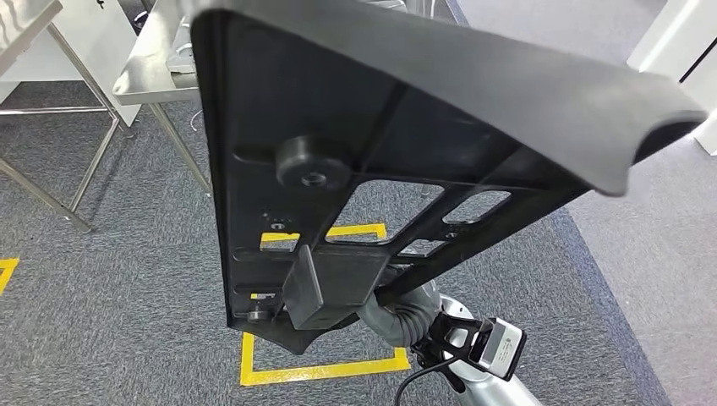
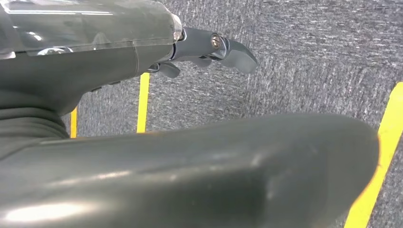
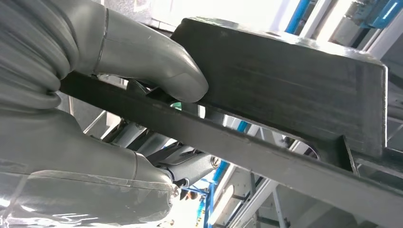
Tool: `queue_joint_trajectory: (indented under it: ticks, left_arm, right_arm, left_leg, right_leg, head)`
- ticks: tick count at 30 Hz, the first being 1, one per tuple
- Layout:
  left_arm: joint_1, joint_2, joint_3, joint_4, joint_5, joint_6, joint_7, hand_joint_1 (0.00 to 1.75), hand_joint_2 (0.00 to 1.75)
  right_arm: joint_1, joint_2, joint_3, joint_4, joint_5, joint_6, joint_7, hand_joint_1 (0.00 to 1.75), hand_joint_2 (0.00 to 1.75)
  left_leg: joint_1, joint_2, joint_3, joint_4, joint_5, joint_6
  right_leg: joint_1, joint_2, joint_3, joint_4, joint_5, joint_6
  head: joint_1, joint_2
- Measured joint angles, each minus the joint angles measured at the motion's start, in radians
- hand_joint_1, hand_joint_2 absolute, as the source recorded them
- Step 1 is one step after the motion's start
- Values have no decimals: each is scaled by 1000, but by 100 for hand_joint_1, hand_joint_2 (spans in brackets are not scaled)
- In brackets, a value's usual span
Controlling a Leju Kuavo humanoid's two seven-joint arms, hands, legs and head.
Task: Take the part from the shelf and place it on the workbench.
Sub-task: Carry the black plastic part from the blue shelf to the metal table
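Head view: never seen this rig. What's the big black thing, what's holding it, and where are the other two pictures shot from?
This is a two-legged humanoid robot with two silver arms. The head view looks forward and down from high on its body. The large black plastic part, a flat panel with ribs and cut-outs, is held up close to that camera by the right hand, which grips its lower edge. Behind it are grey carpet with yellow floor tape and a steel table.

The right wrist view sits just behind that hand: its grey thumb presses on the part, with darker fingers underneath.

The left wrist view looks at the carpet past the left hand, which holds nothing.
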Motion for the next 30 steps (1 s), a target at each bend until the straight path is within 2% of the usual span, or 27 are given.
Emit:
queue_joint_trajectory:
  ticks: [1, 2, 3, 5, 6, 9, 10, 11, 12, 14, 15, 16, 17, 19, 20, 21, 24, 26, 27, 29, 30]
  left_arm:
    - [1, 0, -2, 0, 0, 0, 0, 0, 0]
    - [1, 1, -4, 0, -1, 0, -1, 0, 0]
    - [1, 1, -5, 0, -1, 0, -2, 0, 0]
    - [-1, 3, -7, 0, -2, 0, -3, 0, 0]
    - [-2, 4, -8, 0, -2, 0, -4, 0, 0]
    - [-1, 5, -8, 0, -2, 0, -5, 0, 0]
    - [0, 5, -8, 0, -1, 0, -5, 0, 0]
    - [-1, 5, -8, 0, -1, 0, -5, 0, 0]
    - [-2, 5, -9, 0, -1, 0, -5, 0, 0]
    - [-2, 5, -9, 0, -1, 0, -5, 0, 0]
    - [-2, 5, -9, 0, -1, -1, -4, 0, 0]
    - [-1, 5, -9, 0, -1, -1, -4, 0, 0]
    - [-1, 5, -9, 0, 0, -1, -3, 0, 0]
    - [-2, 4, -9, 0, 0, -2, -2, 0, 0]
    - [-2, 4, -9, 0, 0, -2, -2, 0, 0]
    - [-2, 3, -9, 0, 0, -2, -1, 0, 0]
    - [-2, 4, -9, 0, 0, -2, 0, 0, 0]
    - [-2, 3, -9, 0, -1, -3, 0, 0, 0]
    - [-3, 3, -9, 0, -1, -3, 0, 0, 0]
    - [-1, 2, -9, 0, -1, -3, 0, 0, 0]
    - [0, 2, -9, 0, -1, -3, 0, 0, 0]
  right_arm:
    - [1, 0, 0, 0, 0, -2, 0, 175, 175]
    - [1, 0, 0, 0, 0, -4, 0, 175, 175]
    - [1, 0, 0, 0, 0, -5, 0, 175, 175]
    - [1, 0, 0, -1, 0, -8, 0, 175, 175]
    - [1, 0, 0, -2, 0, -8, 0, 175, 175]
    - [1, 0, 0, -6, 0, -10, 0, 175, 175]
    - [1, 0, 0, -8, 0, -10, 0, 175, 175]
    - [0, 0, 0, -10, 0, -10, 0, 175, 175]
    - [0, 0, -1, -11, 0, -10, 0, 175, 175]
    - [3, 0, -1, -13, 0, -10, 0, 175, 175]
    - [5, 0, -1, -12, 0, -9, 0, 175, 175]
    - [6, 0, -1, -12, 0, -8, 0, 175, 175]
    - [7, 0, -1, -12, 0, -8, 0, 175, 175]
    - [7, 0, -1, -13, 0, -8, 0, 175, 175]
    - [7, 0, -1, -13, 0, -8, 0, 175, 175]
    - [6, 0, -1, -13, -1, -7, 0, 175, 175]
    - [7, 0, -2, -14, -2, -7, 0, 175, 175]
    - [6, 0, -2, -15, -2, -7, 0, 175, 175]
    - [6, 0, -2, -16, -2, -7, 0, 175, 175]
    - [7, 0, -2, -16, -2, -7, 0, 175, 175]
    - [7, 0, -2, -16, -2, -7, 0, 175, 175]
  left_leg:
    - [0, 0, -2, 2, 12, 1]
    - [0, 0, 17, -39, 42, 3]
    - [0, 1, 50, -109, 81, 7]
    - [-4, 2, 113, -238, 129, 18]
    - [-6, 3, 127, -271, 135, 23]
    - [-7, 1, 130, -287, 135, 38]
    - [-5, 0, 132, -291, 137, 43]
    - [-2, 0, 134, -294, 139, 49]
    - [-1, 0, 135, -297, 140, 53]
    - [-2, 0, 134, -296, 139, 57]
    - [-3, 0, 134, -296, 139, 57]
    - [-3, 0, 135, -296, 138, 57]
    - [-3, -1, 137, -295, 137, 56]
    - [-4, -3, 142, -293, 132, 51]
    - [-5, -4, 143, -291, 130, 47]
    - [-6, -4, 142, -290, 128, 42]
    - [-6, -4, 142, -291, 124, 25]
    - [-4, -2, 132, -260, 103, 14]
    - [-3, -1, 112, -215, 80, 10]
    - [-1, 0, 43, -78, 21, 3]
    - [-1, 0, 10, -20, 5, 1]
  right_leg:
    - [1, 0, 2, 0, -1, -1]
    - [2, 0, 4, 0, -2, 0]
    - [3, 0, 7, 1, -4, 1]
    - [6, 1, 10, 2, -8, 7]
    - [8, 2, 9, 3, -9, 11]
    - [9, 1, 6, 4, -10, 28]
    - [9, 2, 3, 14, -19, 33]
    - [8, 3, -9, 42, -38, 38]
    - [6, 4, -33, 93, -67, 42]
    - [3, 5, -104, 234, -128, 48]
    - [2, 5, -131, 286, -141, 50]
    - [1, 5, -142, 299, -133, 51]
    - [-1, 5, -131, 271, -105, 51]
    - [-3, 5, -65, 129, -31, 47]
    - [-2, 6, -35, 65, -7, 43]
    - [0, 6, -18, 25, 3, 38]
    - [3, 8, -12, 6, 3, 20]
    - [0, 7, -3, -2, 3, 8]
    - [-2, 5, 1, -5, 2, 2]
    - [0, 4, 6, -6, -3, -4]
    - [2, 4, 8, -6, -5, -5]
  head:
    - [0, 0]
    - [0, 0]
    - [0, 0]
    - [0, 0]
    - [0, 0]
    - [0, 0]
    - [0, 0]
    - [0, 0]
    - [0, 0]
    - [0, 0]
    - [0, 0]
    - [0, 0]
    - [0, 0]
    - [0, 0]
    - [0, 0]
    - [0, 0]
    - [0, 0]
    - [0, 0]
    - [0, 0]
    - [0, 0]
    - [0, 0]
